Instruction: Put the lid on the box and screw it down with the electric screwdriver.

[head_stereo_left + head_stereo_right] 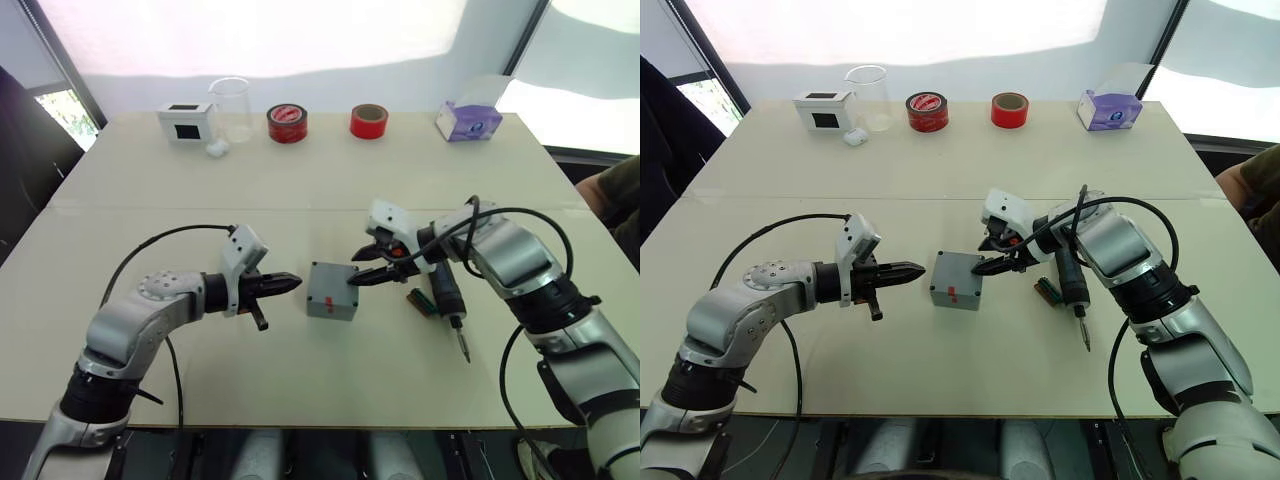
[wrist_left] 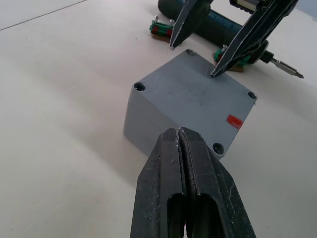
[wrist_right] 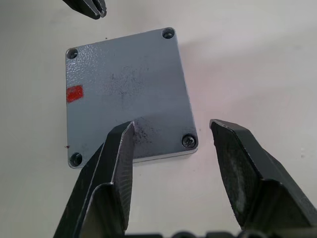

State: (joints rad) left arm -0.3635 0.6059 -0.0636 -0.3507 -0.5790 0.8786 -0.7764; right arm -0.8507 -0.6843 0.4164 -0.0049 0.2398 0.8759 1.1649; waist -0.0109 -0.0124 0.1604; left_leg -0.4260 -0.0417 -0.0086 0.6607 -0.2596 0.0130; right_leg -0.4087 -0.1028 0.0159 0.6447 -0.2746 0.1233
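The box stands mid-table as a closed grey block with the lid on top. The lid shows corner holes and a red mark near its front edge. One corner hole seems to hold a screw head. My left gripper is shut and empty. It points at the box's left side from a short gap away. My right gripper is open over the lid's right edge, holding nothing. The black electric screwdriver lies on the table right of the box, under my right arm, bit toward me.
Small green connector strips lie beside the screwdriver. Along the far edge stand a white box with a black screen, a clear beaker, two red tape rolls and a purple tissue box. A person's sleeve shows at far right.
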